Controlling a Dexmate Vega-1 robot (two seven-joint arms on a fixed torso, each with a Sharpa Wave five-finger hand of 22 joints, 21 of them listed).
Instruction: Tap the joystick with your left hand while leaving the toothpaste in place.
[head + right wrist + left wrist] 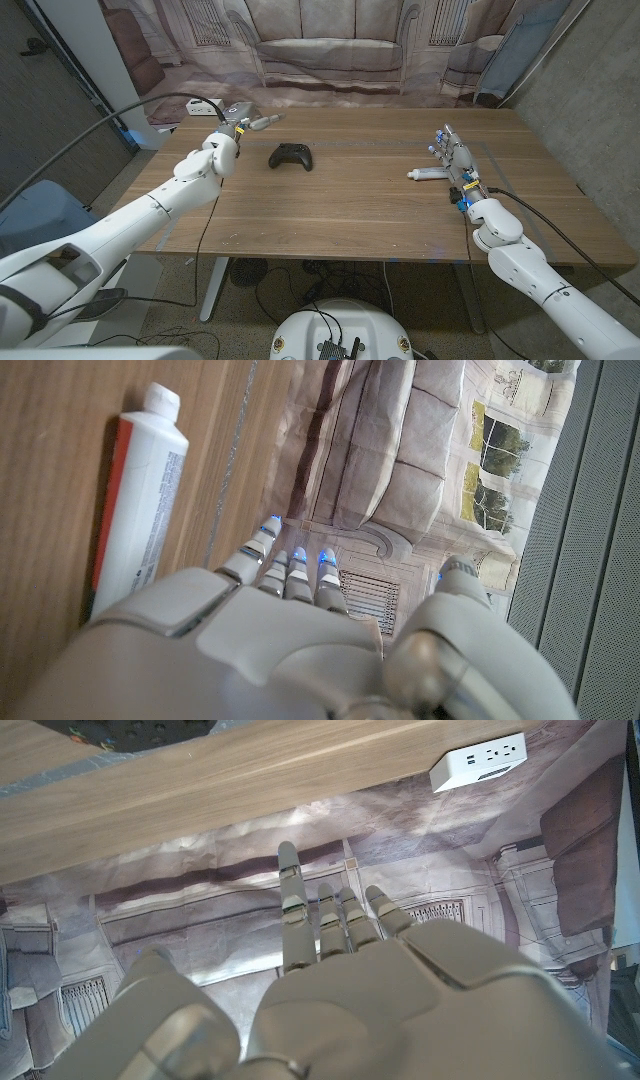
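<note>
While the joystick [291,156] — a black game controller — lies on the table [340,205] left of the middle and toward the far edge, the left robot hand [243,126] hangs above the far left part of the table, just to the left of it and a little farther back. From the head view I cannot tell any contact between the two; a strip of bare wood shows between them. In the left wrist view the left robot hand [330,990] holds nothing, its fingers [292,910] stretched out straight and slightly apart, pointing past the table's edge toward the printed backdrop [250,900], where a white power strip [480,760] also shows.

On the right side the toothpaste [428,174], a white tube with a white cap, lies on its side well in from the right edge, cap pointing toward the table's middle. The right robot hand [455,160] stands just beside it, on the side nearer the right edge, fingers reaching toward the far edge. In the right wrist view that robot hand [300,650] grips nothing, its fingers [262,550] extended and close together, with the toothpaste [140,490] alongside — whether they touch I cannot tell.

Between the joystick and the toothpaste runs a wide stretch of open wood, and the whole near half of the table lies bare up to its front edge.
</note>
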